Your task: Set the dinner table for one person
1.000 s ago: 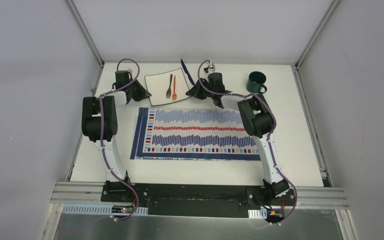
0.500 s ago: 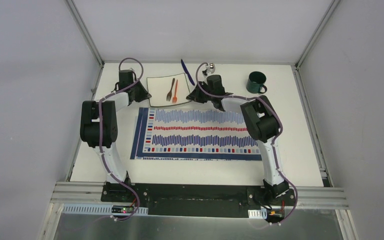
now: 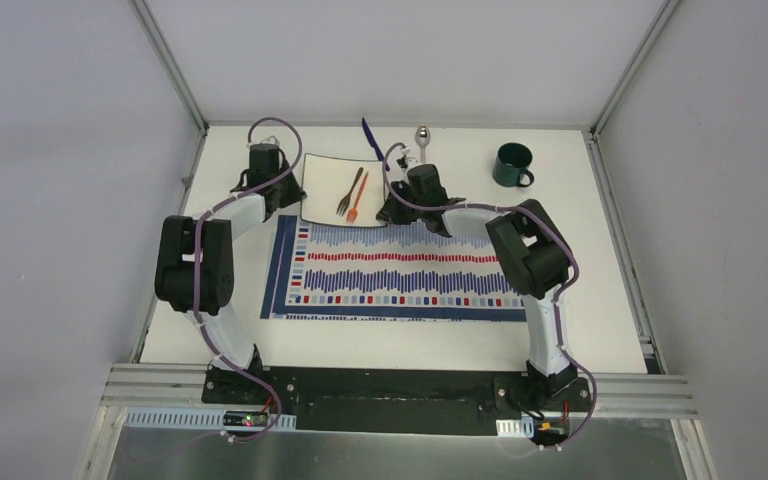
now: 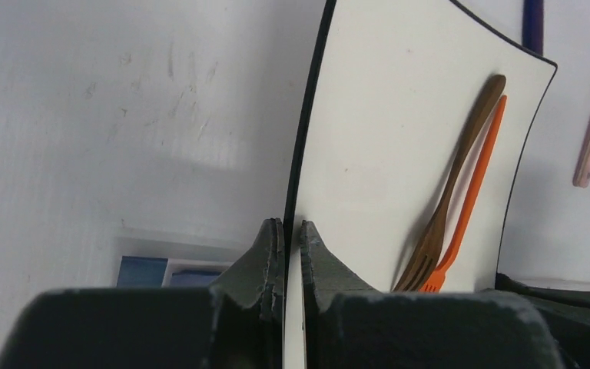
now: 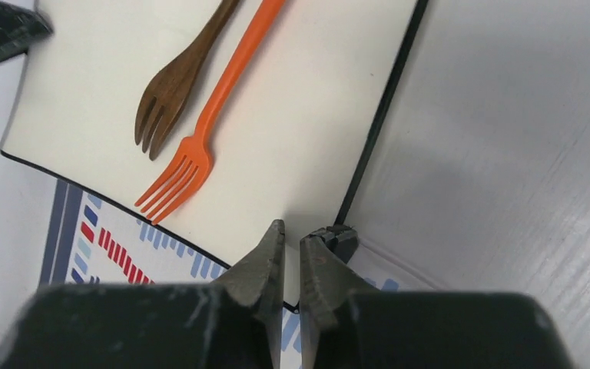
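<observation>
Pinches the left rim of a square white plate with a thin dark edge (image 3: 325, 180) (image 4: 384, 138) (image 5: 292, 100) in the left hand (image 3: 280, 192) (image 4: 292, 227), the fingers drawn in to a narrow slit with the rim caught between them. Clamps the same plate at its near right corner with the right hand (image 3: 392, 208) (image 5: 292, 231), likewise almost closed, one finger over the white face and the other at the dark edge. Carries on the plate a brown wooden fork (image 3: 350, 190) (image 4: 453, 192) (image 5: 184, 77) and an orange plastic fork (image 3: 359, 197) (image 4: 472, 192) (image 5: 215, 115), close side by side, tines toward the arm bases. Overlaps, with the plate's near edge, the far left part of a blue-, red- and white-striped rectangular placemat (image 3: 400, 270); cannot tell whether the plate rests there or hangs just above. Spreads beneath everything as a large plain white matte desk with aluminium frame edges (image 3: 600, 280) (image 4: 123, 115) (image 5: 507, 154), the placemat across its middle. Keeps near the far edge of the desk a slim dark blue utensil (image 3: 372, 138), a silver spoon (image 3: 422, 135) just beside the right hand's wrist, and a dark green mug (image 3: 512, 165) well apart to the right.
</observation>
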Controlling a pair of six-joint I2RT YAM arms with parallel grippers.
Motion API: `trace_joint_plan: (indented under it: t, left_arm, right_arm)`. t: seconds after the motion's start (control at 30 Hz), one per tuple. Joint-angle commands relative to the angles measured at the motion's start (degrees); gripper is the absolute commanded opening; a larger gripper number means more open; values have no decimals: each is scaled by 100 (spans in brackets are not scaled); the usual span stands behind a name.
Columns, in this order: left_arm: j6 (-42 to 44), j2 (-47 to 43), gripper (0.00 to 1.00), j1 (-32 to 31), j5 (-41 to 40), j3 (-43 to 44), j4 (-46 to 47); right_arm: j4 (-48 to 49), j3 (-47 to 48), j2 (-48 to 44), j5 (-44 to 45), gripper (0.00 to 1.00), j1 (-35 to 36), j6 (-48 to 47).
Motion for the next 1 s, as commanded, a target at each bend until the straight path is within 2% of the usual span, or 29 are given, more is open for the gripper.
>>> trace_joint_plan:
  t: [0.0, 0.37, 0.83, 0.9, 0.97]
  left_arm:
    - [-317, -478, 0, -1129, 1630, -52, 427]
    - [-306, -239, 0, -1809, 1382, -357, 455]
    - [-198, 94, 0, -1837, 1053, -288, 168]
    - [-183, 49, 7, -1836, 969, -275, 88]
    - [-144, -67, 18, -1836, 855, -266, -31]
  right_arm:
    - [461, -106, -363, -877, 0, 970, -160]
    - [473, -353, -453, -818, 0, 1008, -246]
    - [307, -377, -369, -891, 0, 998, -372]
    - [211, -374, -403, -896, 0, 1000, -418]
    - [166, -412, -451, -903, 0, 984, -420]
